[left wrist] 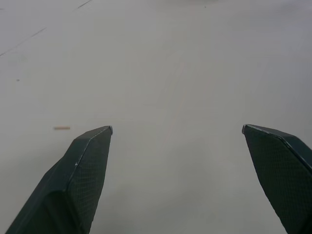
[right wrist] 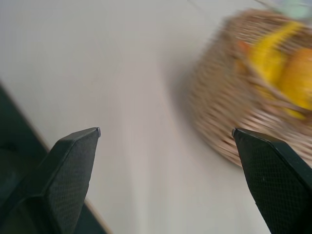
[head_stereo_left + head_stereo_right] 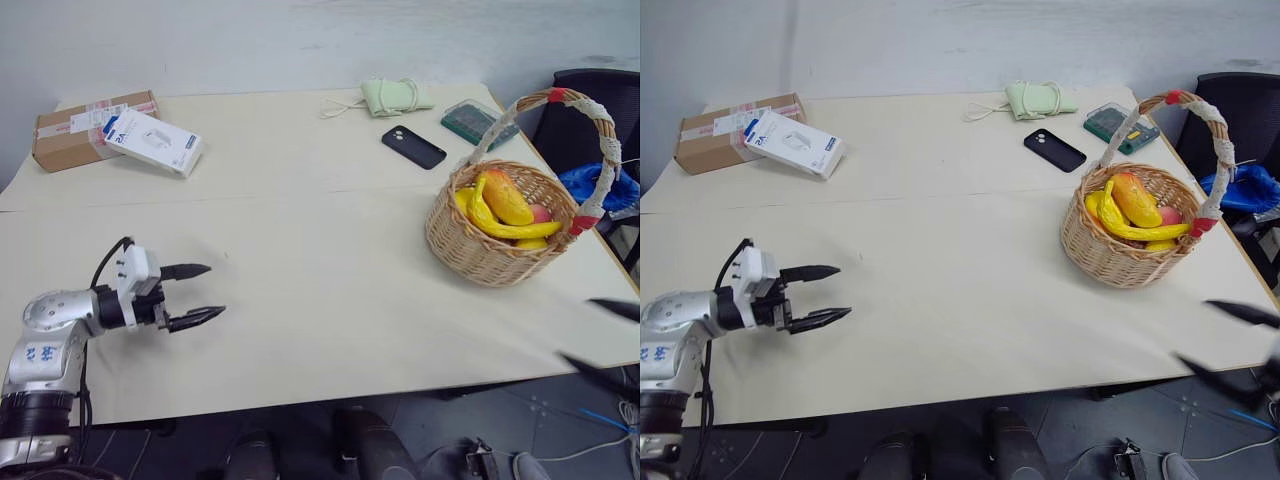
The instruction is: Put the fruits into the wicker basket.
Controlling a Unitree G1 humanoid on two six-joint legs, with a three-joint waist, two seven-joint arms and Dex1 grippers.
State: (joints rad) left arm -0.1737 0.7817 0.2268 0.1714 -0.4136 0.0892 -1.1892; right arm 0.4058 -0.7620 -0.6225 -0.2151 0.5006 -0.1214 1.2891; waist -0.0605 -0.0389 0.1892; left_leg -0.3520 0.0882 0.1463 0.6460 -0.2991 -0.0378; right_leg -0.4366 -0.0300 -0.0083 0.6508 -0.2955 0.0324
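Where the pale table (image 3: 300,260) nears its right edge, the round tan wicker basket (image 3: 497,240) with its white-wrapped, red-banded handle holds several fruits, with the long curved yellow banana (image 3: 500,226) and the red-orange mango (image 3: 506,197) lying against each other. Over the table's front right corner, the right gripper (image 3: 600,335) is spread wide and empty. The left gripper (image 3: 198,294) — also wide apart, holding nothing — hovers over the table's left part, well apart from the basket.
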